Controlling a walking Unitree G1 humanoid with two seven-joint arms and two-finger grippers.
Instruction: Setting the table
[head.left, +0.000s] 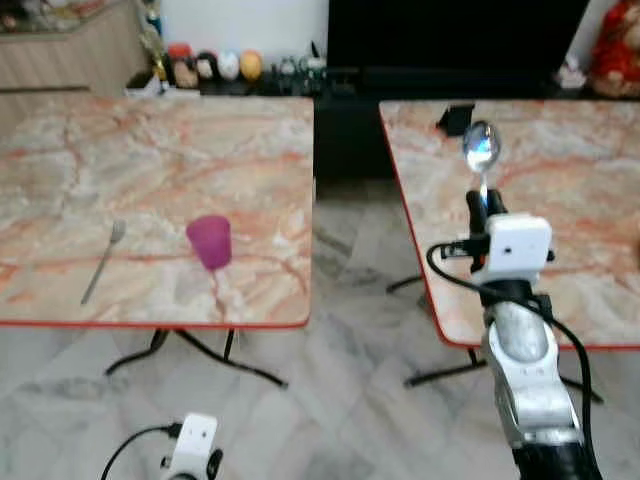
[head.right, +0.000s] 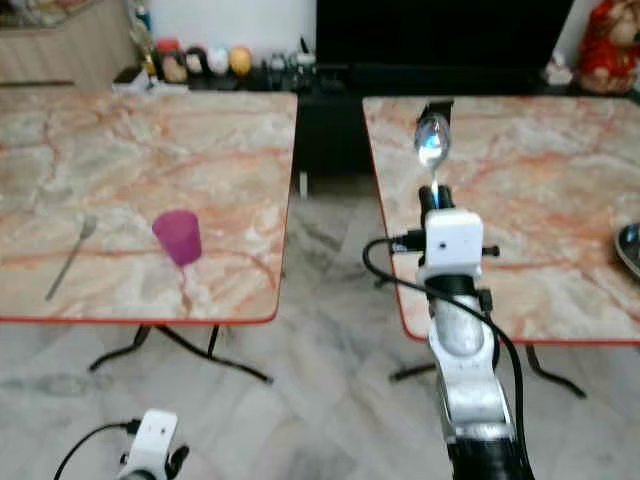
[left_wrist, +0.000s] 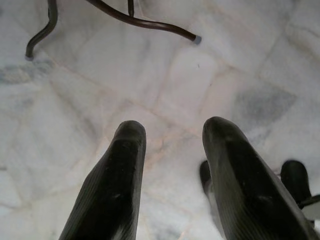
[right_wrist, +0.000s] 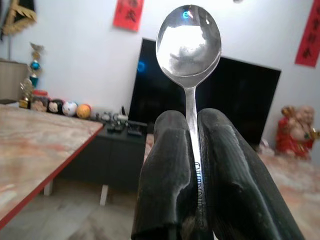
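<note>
Right end effector (head.left: 482, 205) clenched on spoon (head.left: 481, 148), held upright over the right counter's (head.left: 590, 200) near-left edge; open floor gap (head.left: 350, 330) between both counters. Left counter (head.left: 150, 170) carries purple cup (head.left: 209, 241), contents not visible, and fork (head.left: 103, 261) beside it. Left end effector (left_wrist: 172, 175) hangs low over the floor, fingers apart, grasping nothing.

The right arm (head.left: 528, 380) reaches forward and up, its silver forearm rising from the lower edge to a white wrist block. The right gripper (right_wrist: 192, 150) has its two black fingers (right_wrist: 167, 170) pressed together on a spoon (right_wrist: 189, 42), bowl upward. The left arm hangs low; the left gripper (left_wrist: 172, 140) points at the floor, fingers (left_wrist: 117, 185) parted.
</note>
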